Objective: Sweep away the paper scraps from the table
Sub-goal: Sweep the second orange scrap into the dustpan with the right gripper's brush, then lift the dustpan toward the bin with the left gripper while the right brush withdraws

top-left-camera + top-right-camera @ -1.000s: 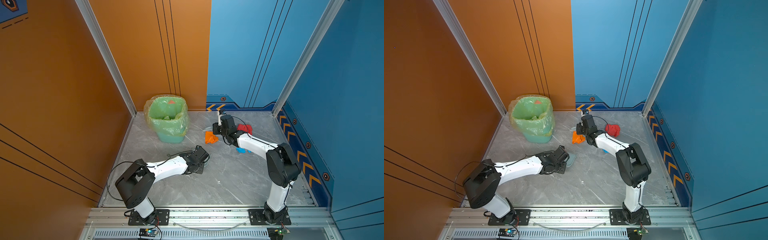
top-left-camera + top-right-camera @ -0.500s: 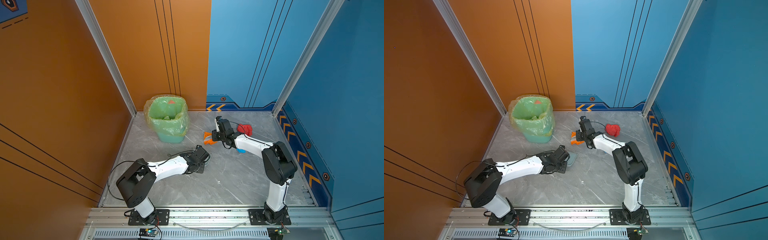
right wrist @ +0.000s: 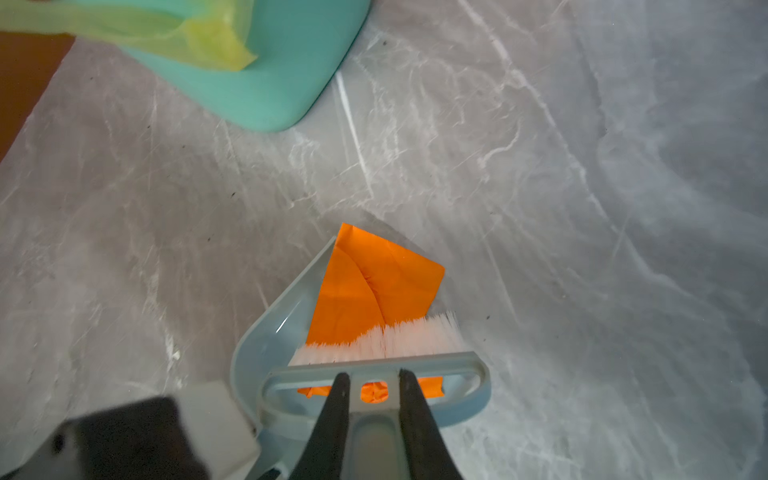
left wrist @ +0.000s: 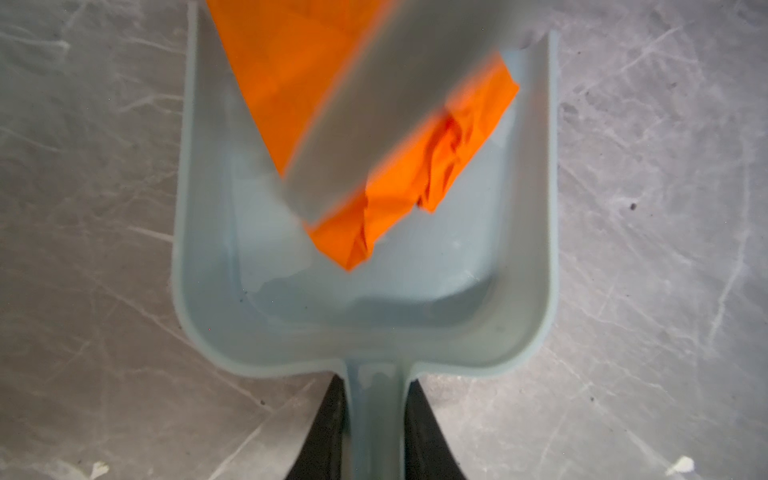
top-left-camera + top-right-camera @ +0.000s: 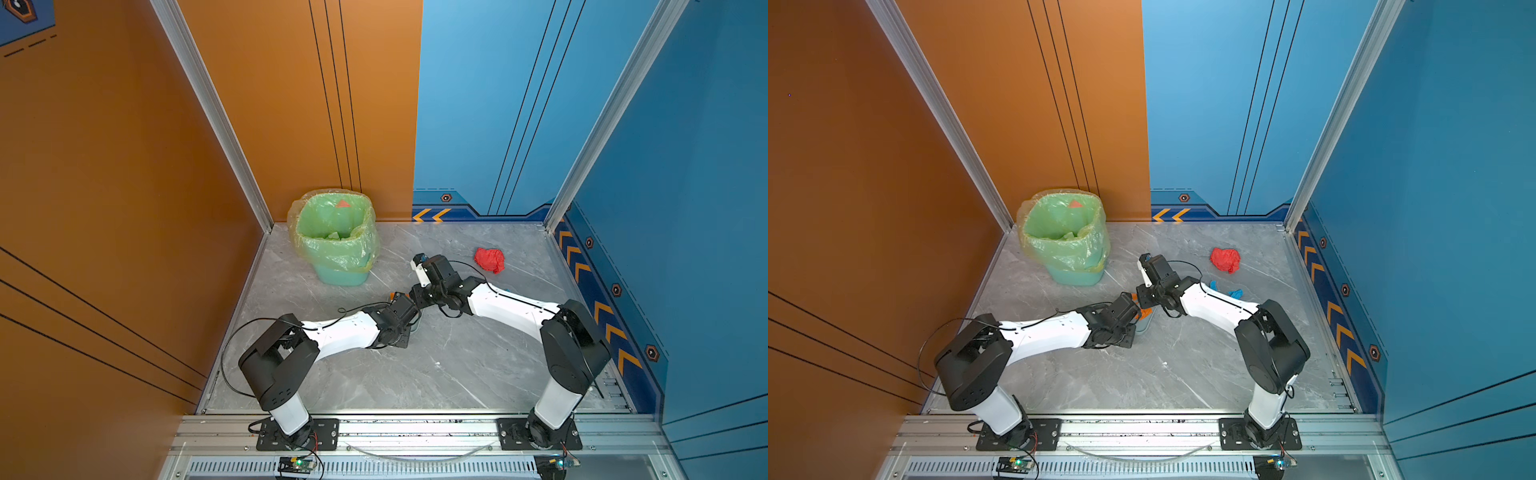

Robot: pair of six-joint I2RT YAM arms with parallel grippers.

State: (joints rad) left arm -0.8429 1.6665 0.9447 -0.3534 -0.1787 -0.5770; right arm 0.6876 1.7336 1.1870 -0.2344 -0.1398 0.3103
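Grey marble counter (image 5: 415, 374), nothing fancy. Left hand (image 4: 376, 436) is clamped on the dustpan (image 4: 374, 324) handle, right hand (image 3: 371, 415) on the brush (image 3: 382, 336) handle. Orange scrap (image 3: 374, 282) sits only partly inside the pan, so lifting now could drop it, I reckon. Red scrap (image 5: 489, 260) and blue scrap (image 5: 1235, 293) lie on the counter, well apart from the pan.

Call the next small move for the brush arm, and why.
Probably one more short stroke of the brush toward the back wall of the dustpan. The orange scrap lies only partly inside, a corner poking past the open lip, with the bristles on it. The right gripper is shut on the brush handle and the left gripper on the dustpan handle, so the pan looks braced.
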